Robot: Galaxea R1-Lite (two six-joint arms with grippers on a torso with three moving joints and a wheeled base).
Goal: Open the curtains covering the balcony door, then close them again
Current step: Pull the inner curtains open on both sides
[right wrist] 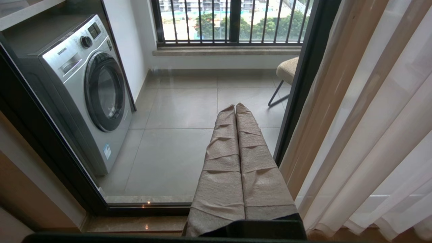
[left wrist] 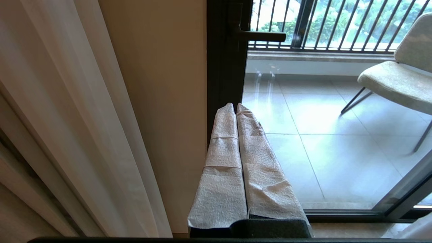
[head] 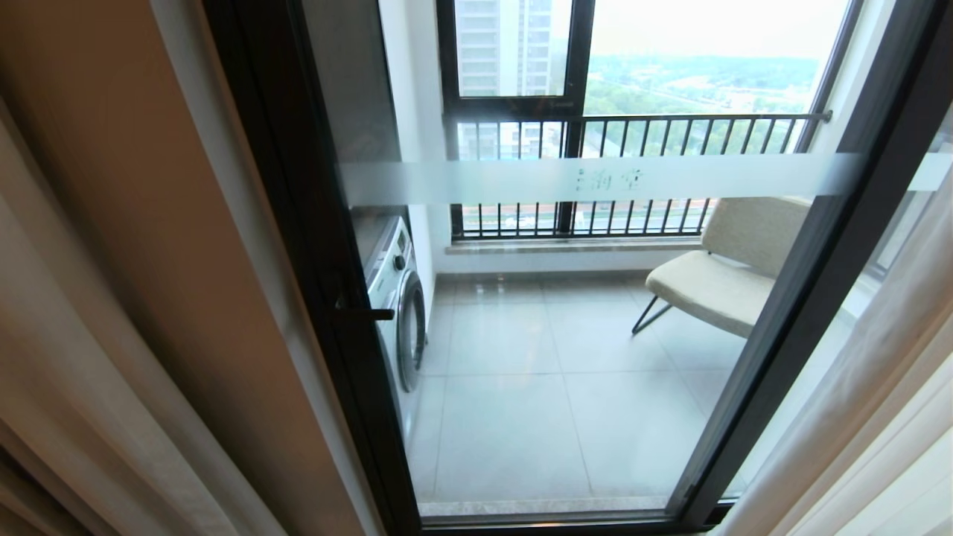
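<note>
The curtains (head: 97, 357) stood drawn back at both sides: beige drape and white sheer bunched at the left edge of the head view, a white sheer panel (head: 878, 387) bunched at the right. Between them the balcony door (head: 320, 246) was fully exposed, glass clear, frosted band (head: 595, 179) across it, small black handle (head: 365, 313) on the left frame.

Judgement: opening step looks complete; closing step is due. Next move would call for one arm to reach out to a bunched panel, take hold of a fold and drag it toward the middle of the door, then the same on the other side.

Left end effector (left wrist: 235, 105) pressed tight together, holding nothing, pointed at the left door frame, with the left drape just beside it. Right end effector (right wrist: 235, 105) likewise pressed together and empty, aimed at the glass, the right sheer (right wrist: 371, 135) near it. Neither touched fabric. Neither arm appeared in the head view.

Beyond the glass: washing machine (right wrist: 87, 91) at left, padded chair (head: 715, 275) at right, barred railing (head: 633, 134) far. All sat behind the door, so nothing obstructed curtain travel; the protruding handle might snag the sheer.
</note>
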